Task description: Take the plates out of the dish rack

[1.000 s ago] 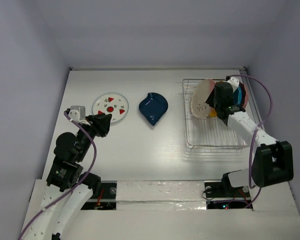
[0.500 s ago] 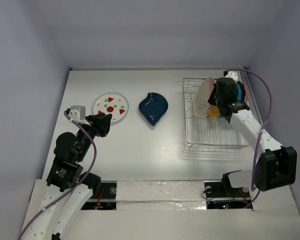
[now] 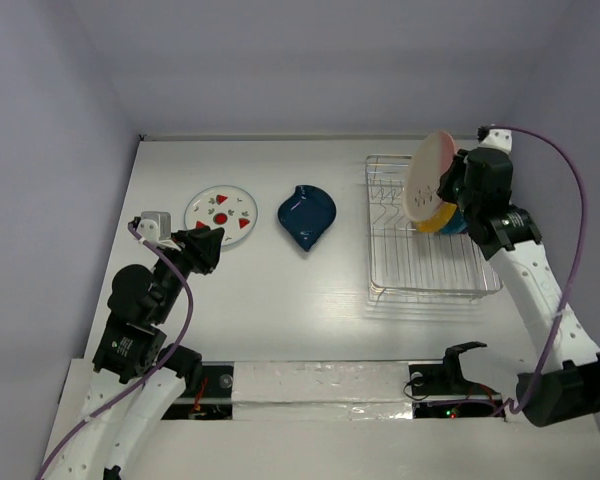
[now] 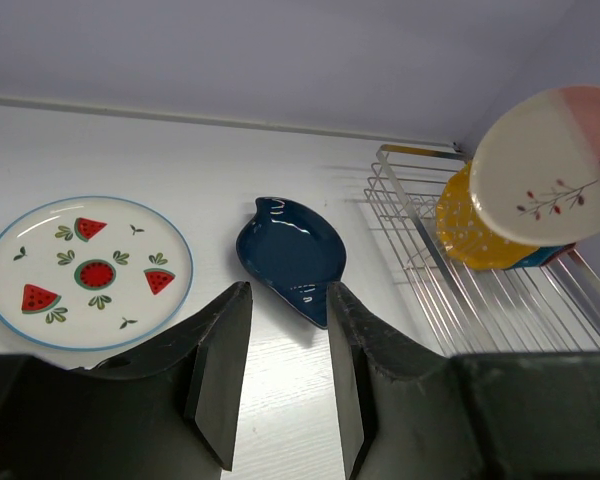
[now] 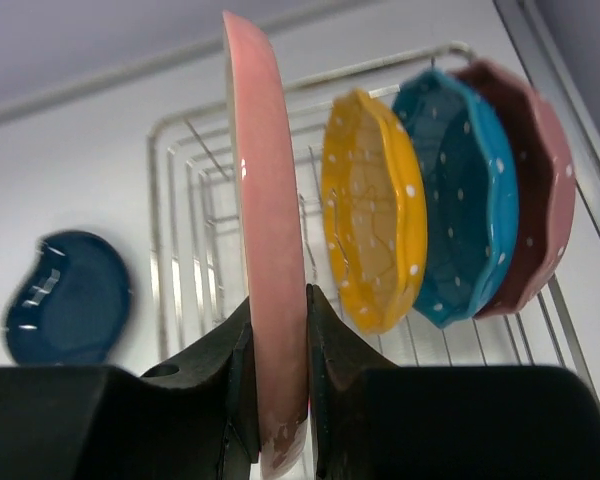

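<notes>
Presently our right end effector [image 5: 277, 345] pinches the cream-and-pink plate [image 3: 428, 175], upper right, over the dish rack [image 3: 420, 270]. Next we'd judge it needs lowering onto bare bench [image 3: 330, 290], centre.

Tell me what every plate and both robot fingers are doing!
Watermelon plate: flat on table.
Navy plate: flat on table.
Cream-and-pink plate: on edge over dish rack, gripped.
Yellow plate: upright in dish rack.
Teal plate: upright in dish rack.
Pink dotted plate: upright in dish rack.
Left fingers: open, empty.
Right fingers: shut on Cream-and-pink plate.
</notes>
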Controlling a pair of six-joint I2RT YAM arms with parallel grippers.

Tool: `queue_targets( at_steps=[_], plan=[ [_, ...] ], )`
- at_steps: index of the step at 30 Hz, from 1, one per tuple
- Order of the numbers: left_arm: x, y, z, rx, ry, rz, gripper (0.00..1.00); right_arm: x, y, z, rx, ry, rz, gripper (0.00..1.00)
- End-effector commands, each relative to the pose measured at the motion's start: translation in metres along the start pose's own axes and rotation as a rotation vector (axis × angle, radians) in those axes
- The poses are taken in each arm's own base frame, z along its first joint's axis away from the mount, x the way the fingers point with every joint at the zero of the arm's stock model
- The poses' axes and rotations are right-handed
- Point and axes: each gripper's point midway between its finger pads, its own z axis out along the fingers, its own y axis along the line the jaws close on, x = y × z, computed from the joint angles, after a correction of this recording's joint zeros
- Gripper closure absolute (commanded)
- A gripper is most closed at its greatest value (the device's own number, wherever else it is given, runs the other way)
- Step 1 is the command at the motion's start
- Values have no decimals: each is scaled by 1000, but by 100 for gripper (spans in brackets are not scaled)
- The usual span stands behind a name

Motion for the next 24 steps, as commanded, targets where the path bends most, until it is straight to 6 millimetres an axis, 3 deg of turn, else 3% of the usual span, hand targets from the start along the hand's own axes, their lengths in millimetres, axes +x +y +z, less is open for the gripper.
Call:
queue_targets(
  at_steps=[1, 3, 9, 10, 12, 13, 15, 16, 18, 19, 20, 22, 23, 24],
  plan=[
    [-24, -9, 0, 25, -66, 0, 67, -99, 43, -55, -231, -289, 127, 100],
    [-24, -9, 0, 26, -67, 0, 67, -101, 55, -62, -290, -295, 152, 100],
    [-23, -9, 2, 29, -63, 2, 65, -91, 152, -65, -536, -238, 204, 100],
    [-24, -9, 2, 28, -65, 0, 65, -85, 175, -53, -578, -220, 212, 100],
    [-23, -9, 2, 24, -63, -2, 64, -79, 224, -64, -731, -175, 267, 100],
    [-23, -8, 2, 23, -61, -2, 63, -73, 251, -54, -790, -160, 285, 100],
    [-24, -9, 0, 28, -66, -2, 63, -57, 294, -61, -885, -102, 327, 100],
    [-25, -10, 0, 33, -69, -1, 62, -48, 320, -48, -895, -73, 328, 100],
    [-27, -8, -2, 22, -80, -3, 62, -34, 357, -51, -944, -27, 347, 100],
    [-27, -7, -2, 20, -78, -3, 62, -45, 373, -56, -978, -44, 375, 100],
    [-27, -7, -2, 15, -78, -1, 62, -16, 393, -40, -992, 32, 373, 100],
    [-26, -6, -1, 13, -77, -1, 62, -2, 414, -35, -1022, 76, 402, 100],
    [-27, -7, -2, 16, -79, -3, 62, -6, 424, -37, -1069, 77, 456, 100],
    [-26, -8, -2, 24, -76, -4, 62, 15, 435, -29, -1075, 115, 468, 100]
  ],
)
